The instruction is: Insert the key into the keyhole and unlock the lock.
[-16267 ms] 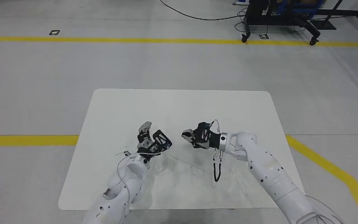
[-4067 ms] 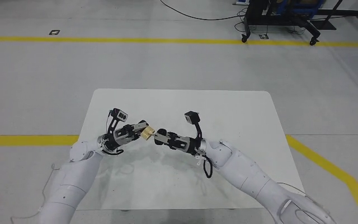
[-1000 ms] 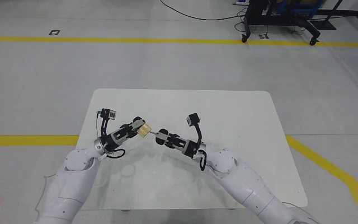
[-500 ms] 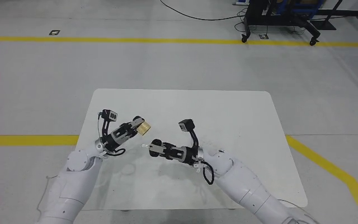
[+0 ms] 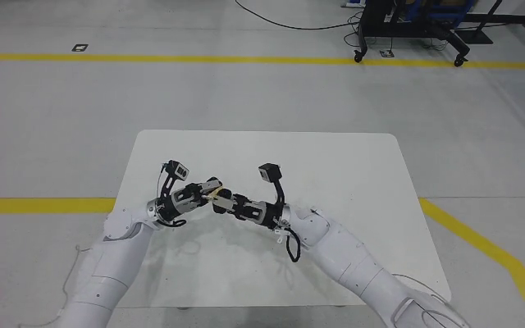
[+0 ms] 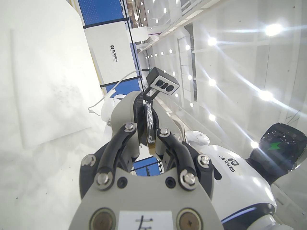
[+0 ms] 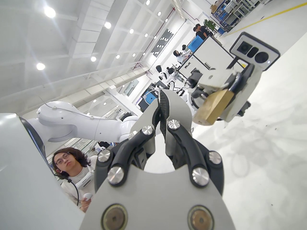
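Left gripper (image 6: 147, 118) clamped brass padlock (image 7: 213, 107). Right gripper (image 7: 160, 101) pinched shut. Padlock sat just beside its tip, off-axis, base end nearest.

Lettering on a white wall panel (image 6: 114, 53); a one-character label (image 6: 145, 220) at the base of the left claw (image 6: 145, 113).

From above, the key (image 5: 216, 196) in the right pincer (image 5: 220, 200) was too small to tell whether it had entered the lock (image 5: 212, 192). The left pincer (image 6: 146, 111) hid most of its shackle (image 7: 236, 79).

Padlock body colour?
Brass gold padlock; shows best in the right wrist view.
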You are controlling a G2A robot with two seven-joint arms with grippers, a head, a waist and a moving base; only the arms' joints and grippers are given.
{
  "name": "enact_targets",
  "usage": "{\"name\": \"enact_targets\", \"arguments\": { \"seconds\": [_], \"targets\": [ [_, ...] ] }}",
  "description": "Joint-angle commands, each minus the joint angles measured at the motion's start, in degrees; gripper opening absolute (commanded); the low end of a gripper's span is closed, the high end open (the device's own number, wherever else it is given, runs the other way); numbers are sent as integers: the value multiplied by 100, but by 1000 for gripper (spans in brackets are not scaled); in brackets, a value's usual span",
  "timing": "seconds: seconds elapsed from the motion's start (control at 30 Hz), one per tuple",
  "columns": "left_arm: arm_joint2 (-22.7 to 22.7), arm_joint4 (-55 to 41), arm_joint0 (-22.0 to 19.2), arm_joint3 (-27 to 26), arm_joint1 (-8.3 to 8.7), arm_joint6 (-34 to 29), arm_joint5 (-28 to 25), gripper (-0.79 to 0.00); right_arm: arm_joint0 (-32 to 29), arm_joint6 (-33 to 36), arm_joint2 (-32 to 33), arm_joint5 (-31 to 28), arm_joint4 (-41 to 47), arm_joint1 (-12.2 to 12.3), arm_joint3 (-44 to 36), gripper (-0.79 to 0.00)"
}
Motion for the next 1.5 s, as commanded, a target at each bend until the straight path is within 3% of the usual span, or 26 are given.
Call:
{"name": "enact_targets", "arguments": {
  "seconds": [0.0,0.5,1.47],
  "targets": [
    [25,-41,-37,44,-8,-92,54,-785,19,-21,34,-44,26,-7,61,-785],
    [27,-199,-147,265,-41,-259,106,-785,7,-221,413,-225,-110,15,167,-785],
    [-83,-353,-98,281,-71,-298,169,-785,-124,-514,427,-427,-1014,-86,273,-785]
  ]
}}
